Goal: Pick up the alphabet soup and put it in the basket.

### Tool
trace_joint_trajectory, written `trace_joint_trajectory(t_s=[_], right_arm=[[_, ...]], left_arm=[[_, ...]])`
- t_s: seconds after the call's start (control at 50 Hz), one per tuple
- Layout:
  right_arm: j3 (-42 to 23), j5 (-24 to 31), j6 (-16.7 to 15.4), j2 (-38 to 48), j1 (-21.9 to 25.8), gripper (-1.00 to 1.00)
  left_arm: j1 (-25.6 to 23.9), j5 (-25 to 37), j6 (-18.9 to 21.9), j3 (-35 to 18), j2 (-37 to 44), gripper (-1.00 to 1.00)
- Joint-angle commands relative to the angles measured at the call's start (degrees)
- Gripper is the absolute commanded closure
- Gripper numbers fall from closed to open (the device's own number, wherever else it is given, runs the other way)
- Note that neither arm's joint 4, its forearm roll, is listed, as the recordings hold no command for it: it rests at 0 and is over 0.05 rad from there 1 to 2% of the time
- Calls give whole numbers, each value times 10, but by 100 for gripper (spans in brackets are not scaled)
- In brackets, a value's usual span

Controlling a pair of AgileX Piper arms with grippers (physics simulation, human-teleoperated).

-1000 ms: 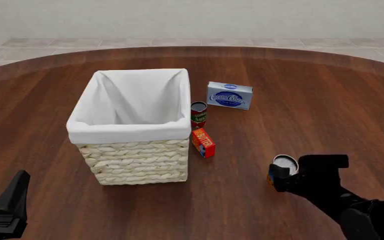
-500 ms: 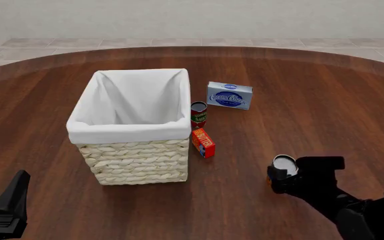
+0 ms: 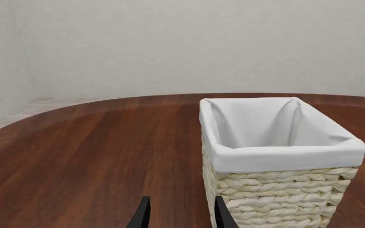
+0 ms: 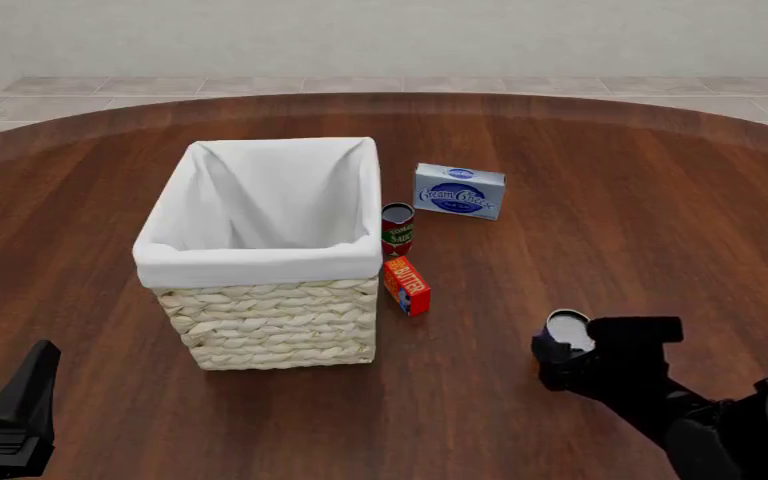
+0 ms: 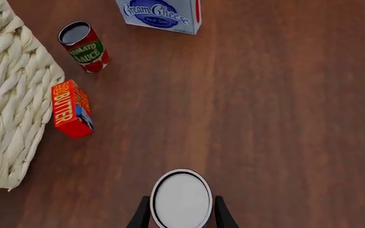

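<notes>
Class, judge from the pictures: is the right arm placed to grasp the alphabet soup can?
Probably yes: the right claw already straddles the alphabet soup, one finger on each side, with bare table around it and nothing between.

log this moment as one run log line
right hand: straddling blue-labelled silver-lidded soup can | left hand: open, idle | cream wicker basket: no can inside

Basket [image 4: 261,262] left — alphabet soup [image 4: 567,326] near right, well apart, between tool [image 5: 181,216] fingers [image 5: 222,214]
</notes>
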Motion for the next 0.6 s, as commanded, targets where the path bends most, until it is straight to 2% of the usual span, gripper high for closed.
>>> trace_joint_trajectory(t_s=[0.02, 0.14, 0.6], right_arm=[[1, -8, -1, 7, 2, 100], [0, -1, -10, 1, -3, 100], [4, 16, -12, -27, -3, 100]], left_arm=[[0, 0, 0, 0, 0, -100], [0, 0, 0, 0, 0, -100], [0, 0, 0, 0, 0, -100]])
